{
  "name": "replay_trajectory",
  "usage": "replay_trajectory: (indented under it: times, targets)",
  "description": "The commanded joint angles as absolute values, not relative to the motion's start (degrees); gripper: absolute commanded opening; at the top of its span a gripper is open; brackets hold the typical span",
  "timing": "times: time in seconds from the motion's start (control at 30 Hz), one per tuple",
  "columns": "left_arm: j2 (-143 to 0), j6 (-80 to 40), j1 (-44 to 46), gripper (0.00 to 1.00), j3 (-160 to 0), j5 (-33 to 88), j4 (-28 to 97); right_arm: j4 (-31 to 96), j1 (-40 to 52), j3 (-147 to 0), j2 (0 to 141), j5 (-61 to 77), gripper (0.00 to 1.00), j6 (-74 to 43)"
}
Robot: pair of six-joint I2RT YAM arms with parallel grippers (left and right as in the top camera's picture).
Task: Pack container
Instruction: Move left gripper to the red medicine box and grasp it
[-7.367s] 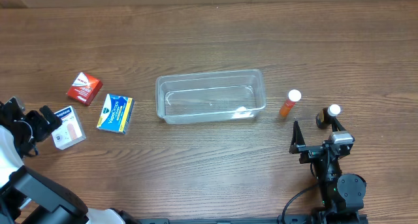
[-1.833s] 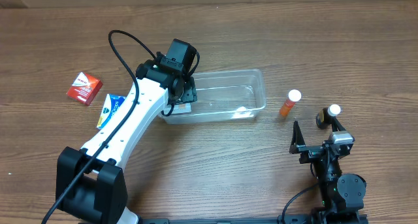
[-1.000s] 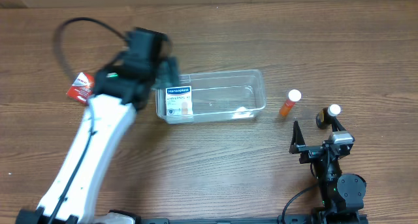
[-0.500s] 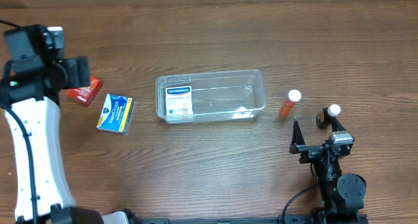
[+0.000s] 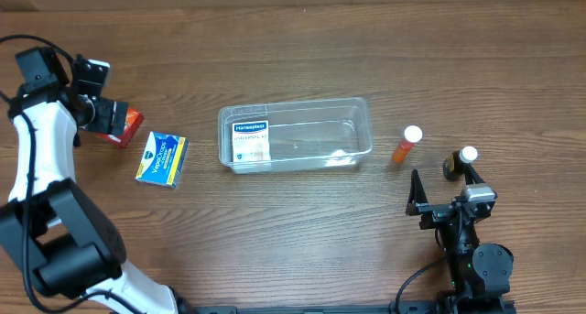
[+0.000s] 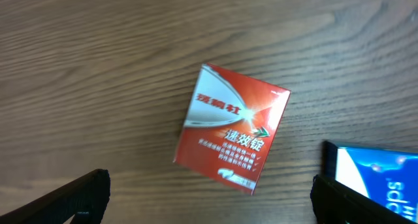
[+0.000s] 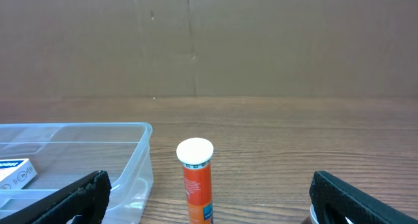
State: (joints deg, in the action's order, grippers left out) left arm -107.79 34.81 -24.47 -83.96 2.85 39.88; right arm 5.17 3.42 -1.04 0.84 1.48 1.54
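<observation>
The clear container [image 5: 302, 103] stands mid-table, with a white plaster box [image 5: 251, 142] lying in its left end. My left gripper [image 5: 99, 105] is open and empty, hovering over a red box [image 5: 126, 131] at the far left. In the left wrist view the red box [image 6: 233, 126] lies flat just ahead of the open fingers [image 6: 209, 199]. A blue and yellow box [image 5: 161, 158] lies beside it. My right gripper [image 5: 444, 190] is open and empty at the right. In the right wrist view [image 7: 209, 201] it faces an upright orange tube [image 7: 196, 181] and the container [image 7: 85, 127].
The orange tube with a white cap [image 5: 406, 145] stands right of the container. A dark bottle with a white cap [image 5: 461, 160] stands right beside my right gripper. The blue box's corner [image 6: 379, 178] shows in the left wrist view. A cardboard wall closes the far side.
My left arm let the white box go inside the container, pulled out and swung left to above the red box. The right arm has not moved.
</observation>
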Motion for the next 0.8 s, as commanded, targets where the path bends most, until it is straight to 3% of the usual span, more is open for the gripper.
replay_trajectory:
  times: [0.0, 0.7, 0.77]
  targets:
    - [-112.7, 41.9, -24.4, 1.00, -84.8, 4.6, 37.5, 4.8, 3.4, -0.5, 0.2, 1.6, 1.00, 1.7]
    - [-122.9, 43.7, -24.4, 1.00, -84.8, 7.5, 31.5, 4.8, 3.4, -0.5, 0.2, 1.6, 1.00, 1.8]
    - [-122.9, 43.7, -24.4, 0.91, -84.8, 7.4, 31.7, 4.8, 3.4, -0.5, 0.2, 1.6, 1.00, 1.7]
